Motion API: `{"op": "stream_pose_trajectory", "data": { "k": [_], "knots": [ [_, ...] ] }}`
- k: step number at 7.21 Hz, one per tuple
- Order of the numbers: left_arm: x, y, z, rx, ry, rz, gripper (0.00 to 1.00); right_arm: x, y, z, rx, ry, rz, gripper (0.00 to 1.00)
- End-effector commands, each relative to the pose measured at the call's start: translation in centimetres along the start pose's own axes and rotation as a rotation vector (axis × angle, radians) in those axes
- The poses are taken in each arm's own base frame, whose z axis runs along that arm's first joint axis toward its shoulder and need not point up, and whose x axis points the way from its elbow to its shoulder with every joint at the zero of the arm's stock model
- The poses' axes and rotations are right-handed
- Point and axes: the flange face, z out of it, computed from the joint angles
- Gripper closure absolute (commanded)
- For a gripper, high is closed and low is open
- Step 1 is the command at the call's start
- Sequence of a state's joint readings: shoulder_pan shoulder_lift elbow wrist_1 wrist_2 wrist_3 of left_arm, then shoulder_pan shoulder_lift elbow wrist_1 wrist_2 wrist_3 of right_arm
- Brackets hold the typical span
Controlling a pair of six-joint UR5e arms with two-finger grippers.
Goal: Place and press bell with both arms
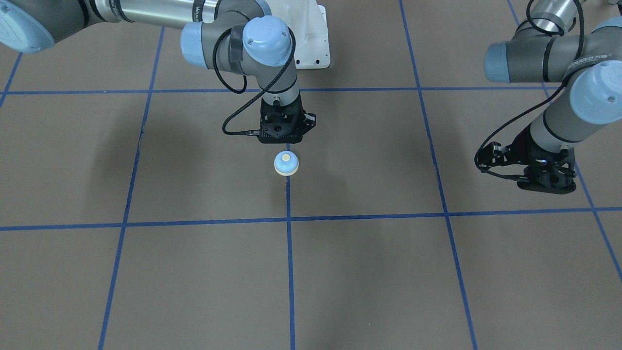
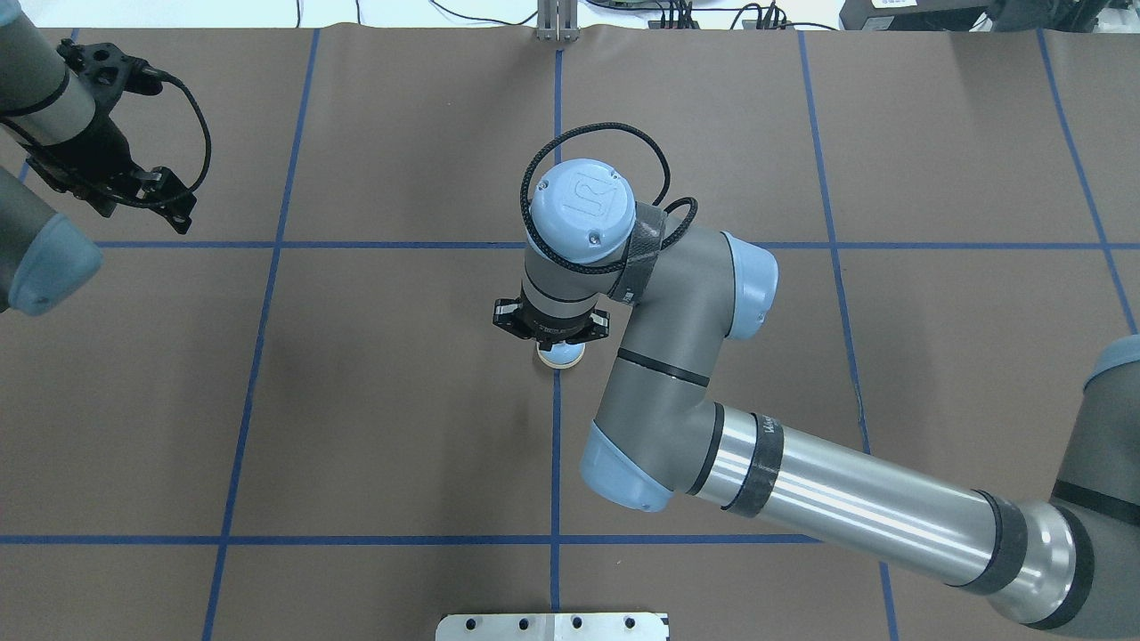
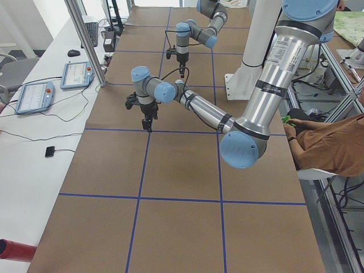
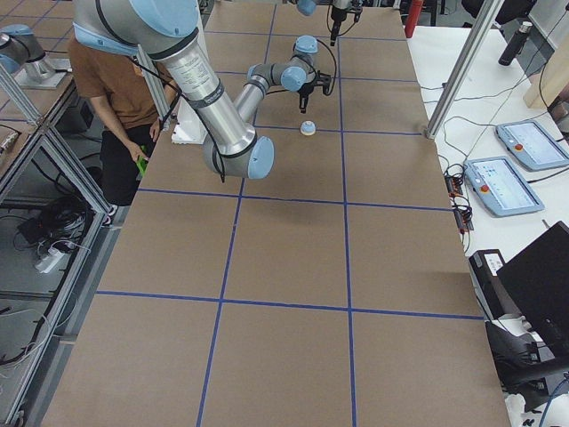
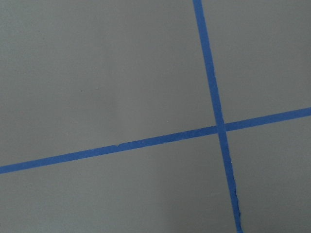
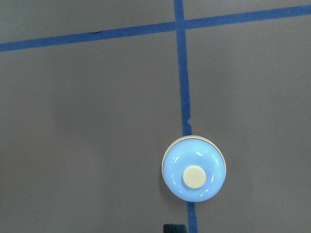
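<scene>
Right tool (image 1: 282,138): black, perforated, lattice-like housing, pointing straight down in the upper middle of the front-facing view, below a grey tubular wrist with a rounded, smooth light-blue joint cap (image 1: 267,41). Hangs just above the bell (image 1: 286,163) in that frame, apart from it. Fingers together, with a dark sliver at the bottom edge of the right wrist view.

Bell: small glossy light-blue dome on a round cream base, with a flat cream button on top. Stands upright on the table (image 1: 369,272), right on a line of blue tape (image 1: 288,253), a little above centre in the front-facing view. In the overhead view, peeks out from under the housing near centre frame. Sits low and right of centre in the right wrist view, free of both tools.

Left tool (image 1: 546,184): same black lattice build, at the right edge of the front-facing view and in the upper left corner of the overhead view, well apart from the bell. Fingers' state not discernible.

Table: flat, matte brown covering, ruled into large rectangles by the tape, slightly ragged along its edges in the wrist views.
</scene>
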State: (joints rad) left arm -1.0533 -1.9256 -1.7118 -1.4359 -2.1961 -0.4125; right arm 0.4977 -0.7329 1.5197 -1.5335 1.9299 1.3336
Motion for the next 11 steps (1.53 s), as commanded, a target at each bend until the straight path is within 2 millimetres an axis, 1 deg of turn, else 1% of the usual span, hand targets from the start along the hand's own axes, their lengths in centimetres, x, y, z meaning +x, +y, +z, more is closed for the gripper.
{"op": "stream_pose_trajectory", "data": {
  "k": [1, 2, 4, 5, 6, 7, 8, 9, 10, 11],
  "knots": [
    [-0.3, 0.4, 0.0, 0.002, -0.004, -0.001, 0.01, 0.3, -1.1, 1.5, 0.01, 0.035, 0.011, 1.0],
    [-0.4, 0.4, 0.0, 0.011, -0.024, 0.001, 0.01, 0.4, -1.2, 1.7, 0.011, 0.036, 0.011, 1.0],
    [-0.1, 0.5, -0.5, 0.02, -0.022, 0.004, 0.01, 0.9, -1.6, 3.0, 0.009, 0.059, 0.019, 1.0],
    [0.0, 0.6, -0.7, 0.022, -0.021, 0.005, 0.01, 1.2, -2.0, 4.3, 0.01, 0.052, 0.018, 1.0],
    [-0.2, 1.2, -0.5, 0.021, -0.027, 0.004, 0.01, 0.9, -2.0, 4.2, 0.012, 0.039, 0.019, 1.0],
    [-0.2, 1.2, -0.5, 0.021, -0.027, 0.004, 0.01, 0.9, -2.2, 3.8, 0.01, 0.034, 0.014, 1.0],
    [-0.1, 1.3, -0.7, 0.025, -0.025, 0.006, 0.01, 1.2, -3.6, 1.5, 0.012, 0.006, 0.024, 1.0],
    [-0.2, 1.4, -0.6, 0.024, -0.026, 0.005, 0.01, 3.0, -5.9, -1.9, -0.013, -0.033, 0.056, 1.0],
    [-0.2, 1.4, -0.6, 0.024, -0.026, 0.009, 0.01, 6.8, -6.9, -3.5, 0.005, -0.028, 0.067, 1.0],
    [-0.8, 2.2, -0.4, 0.019, -0.027, 0.008, 0.01, 13.2, -7.4, -5.3, 0.035, -0.024, 0.018, 1.0]
  ]
}}
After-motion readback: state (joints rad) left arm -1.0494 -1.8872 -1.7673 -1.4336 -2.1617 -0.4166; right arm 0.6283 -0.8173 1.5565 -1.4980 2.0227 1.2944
